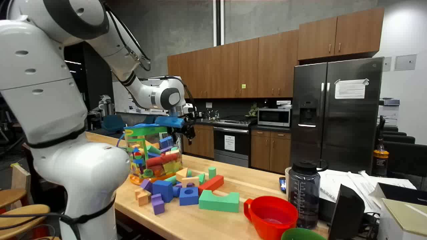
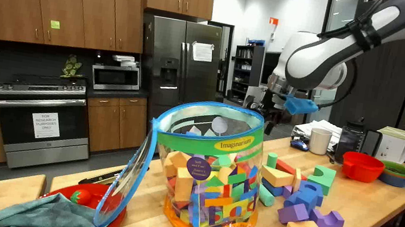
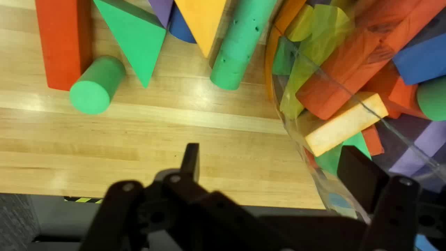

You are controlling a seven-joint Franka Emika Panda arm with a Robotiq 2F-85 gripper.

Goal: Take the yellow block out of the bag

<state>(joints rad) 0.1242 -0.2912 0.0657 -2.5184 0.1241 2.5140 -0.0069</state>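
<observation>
Your claw (image 3: pixel 271 153) holds nothing and its fingers (image 3: pixel 191 160) are wide apart. In both exterior views it seems to stand beside the rim of the bag (image 2: pixel 183 143), not above the opening. A yellow block (image 3: pixel 315 59) lies inside, near the clear wall, next to a long red block (image 3: pixel 348 71) which seems to cover it partly. Please bring the claw above the rim before you move across, otherwise you may catch the plastic. Then descend slowly, and push the red block away if it disturbs the grasp.
</observation>
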